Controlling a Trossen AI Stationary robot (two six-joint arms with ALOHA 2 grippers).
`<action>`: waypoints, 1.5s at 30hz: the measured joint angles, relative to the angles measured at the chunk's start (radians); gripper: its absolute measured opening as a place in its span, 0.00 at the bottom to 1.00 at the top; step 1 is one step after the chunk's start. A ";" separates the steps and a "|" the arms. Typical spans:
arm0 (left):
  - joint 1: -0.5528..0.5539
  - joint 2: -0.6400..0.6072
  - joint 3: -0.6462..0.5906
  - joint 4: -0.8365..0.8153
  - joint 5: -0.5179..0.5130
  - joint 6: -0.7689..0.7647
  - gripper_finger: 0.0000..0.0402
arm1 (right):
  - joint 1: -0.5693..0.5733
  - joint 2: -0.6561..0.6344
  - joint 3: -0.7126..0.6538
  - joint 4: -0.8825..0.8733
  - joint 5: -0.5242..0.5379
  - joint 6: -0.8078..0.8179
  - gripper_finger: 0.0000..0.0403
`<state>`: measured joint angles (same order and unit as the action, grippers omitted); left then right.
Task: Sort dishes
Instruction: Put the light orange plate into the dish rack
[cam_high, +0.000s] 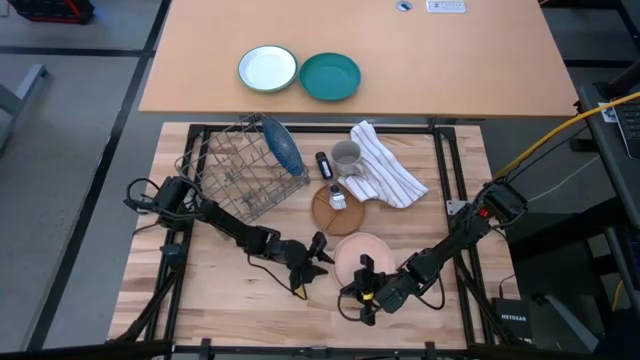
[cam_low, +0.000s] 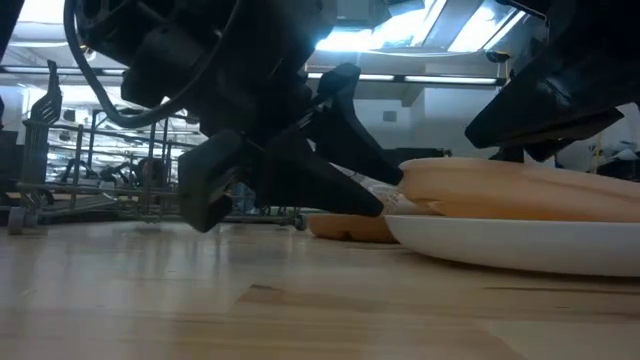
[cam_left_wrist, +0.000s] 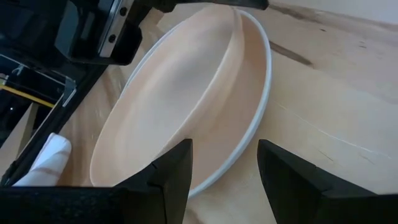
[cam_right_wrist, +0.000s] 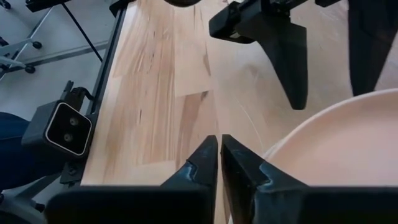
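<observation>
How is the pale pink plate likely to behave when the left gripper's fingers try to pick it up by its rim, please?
The pink plate looks rigid and glazed, so its thin rim may slip between the fingers. It lies flat and shallow on another plate, so it will probably slide rather than tip if nudged. It looks ceramic, so a drop could chip it.

Pink plate (cam_right_wrist: 348, 143) cropped at frame edge

text: "NETGEAR" is showing in pale letters | on: black box (cam_high: 519, 318) lying on the floor, beside the wooden surface (cam_high: 230, 300), bottom right corner of the high view | other readable text: none is showing
</observation>
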<state>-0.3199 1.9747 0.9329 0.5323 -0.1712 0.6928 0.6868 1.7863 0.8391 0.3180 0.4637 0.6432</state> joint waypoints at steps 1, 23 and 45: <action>0.001 0.000 0.000 0.000 0.001 0.001 0.43 | 0.000 0.000 0.000 0.000 0.000 -0.011 0.05; 0.006 0.000 0.000 -0.002 0.005 0.003 0.43 | 0.001 -0.379 0.001 -0.982 -0.024 0.126 0.01; 0.006 0.000 0.000 -0.002 0.005 0.003 0.43 | 0.000 -0.180 0.000 -1.050 -0.245 0.370 0.02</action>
<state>-0.3141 1.9743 0.9333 0.5304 -0.1665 0.6956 0.6868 1.6062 0.8394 -0.7322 0.2186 1.0134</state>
